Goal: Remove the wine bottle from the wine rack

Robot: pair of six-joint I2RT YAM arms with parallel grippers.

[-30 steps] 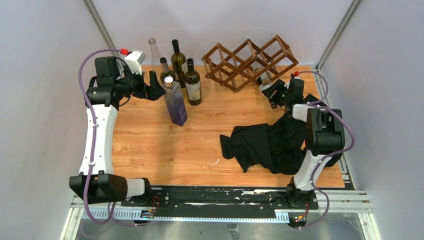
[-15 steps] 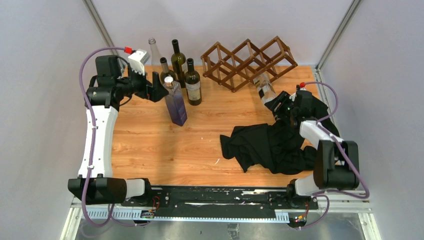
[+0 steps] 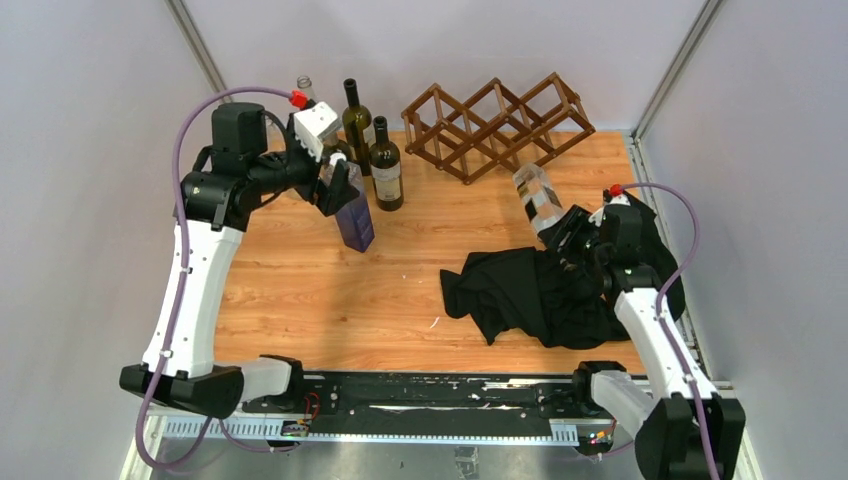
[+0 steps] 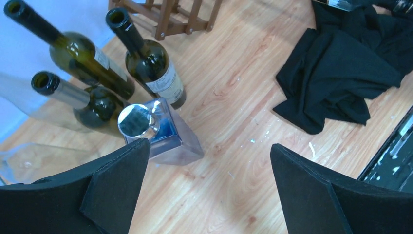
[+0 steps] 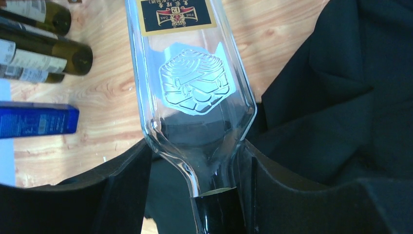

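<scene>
The dark brown lattice wine rack [image 3: 495,125] stands at the back of the table; one corner shows in the left wrist view [image 4: 165,14]. My right gripper [image 3: 572,232] is shut on the neck of a clear glass wine bottle [image 3: 537,195]. It holds the bottle tilted, in front of the rack and apart from it. In the right wrist view the bottle [image 5: 192,73] runs up from between my fingers [image 5: 195,170]. My left gripper [image 3: 335,185] is open and empty above a blue square bottle [image 3: 352,212]. In the left wrist view the gripper [image 4: 209,151] has that bottle [image 4: 163,131] beside its left finger.
Several dark green bottles [image 3: 385,165] and a clear one stand at the back left beside the blue bottle. A crumpled black cloth [image 3: 540,290] lies on the right of the wooden table [image 3: 330,300], under my right arm. Walls close in the left, back and right.
My right gripper has drawn the clear bottle out of the rack, toward the near right. My left gripper has swung right, over the blue bottle.
</scene>
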